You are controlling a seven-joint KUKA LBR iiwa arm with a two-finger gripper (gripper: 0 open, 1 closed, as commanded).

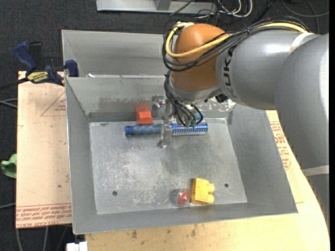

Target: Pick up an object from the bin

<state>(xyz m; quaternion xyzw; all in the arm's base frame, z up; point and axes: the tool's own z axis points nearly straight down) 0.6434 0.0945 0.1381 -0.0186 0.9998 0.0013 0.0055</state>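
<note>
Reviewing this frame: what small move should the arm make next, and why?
Probably a short, careful descent onto the blue brush to grasp it. The gripper sits at the brush's middle, near the bin's back wall, with the orange block close behind. The yellow block and red ball lie far off at the front.
</note>
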